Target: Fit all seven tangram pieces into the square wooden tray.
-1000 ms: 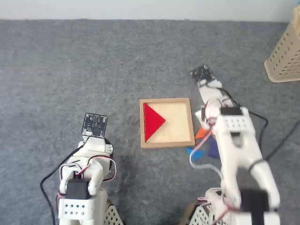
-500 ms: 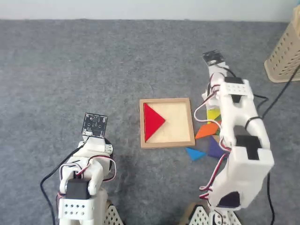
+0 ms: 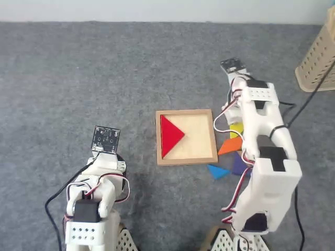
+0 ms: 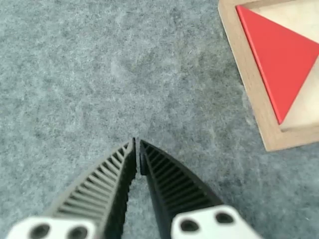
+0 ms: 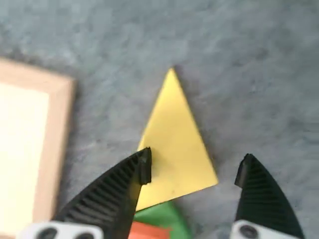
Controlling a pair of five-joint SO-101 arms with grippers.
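Underneath everything you have the grey carpeted table top (image 3: 78, 68), with a pale slatted basket (image 3: 319, 57) at its far right edge. Your white right arm (image 3: 264, 157) stretches out past the right side of the tray, over the loose pieces. Your white left arm (image 3: 91, 209) sits folded close to its base, well apart from the tray on the left.

Next comes the square wooden tray (image 3: 186, 161), lying flat in the middle of the table. It holds one piece, the large red triangle (image 3: 170, 135), set against its left wall with the point towards the tray's centre.

Just beside the tray's right rim lies the yellow triangle (image 5: 177, 149), flat on the carpet. Your right gripper (image 5: 194, 167) hangs over it with the jaws spread wide. One fingertip (image 5: 142, 167) sits over the triangle's long edge on the tray side, and the other is over bare carpet just past the triangle's outer corner, so the wide end of the piece lies between them. You cannot tell whether either tip touches it.

Nearer the right arm's base, the orange piece (image 3: 229, 147), the purple piece (image 3: 238, 164) and the small blue triangle (image 3: 217, 170) cluster by the tray's near right corner. A green piece (image 5: 162, 216) peeks out against the yellow triangle's short edge.

Your left gripper (image 4: 137, 147) is pressed closed on nothing, over bare carpet near the tray's left rim.
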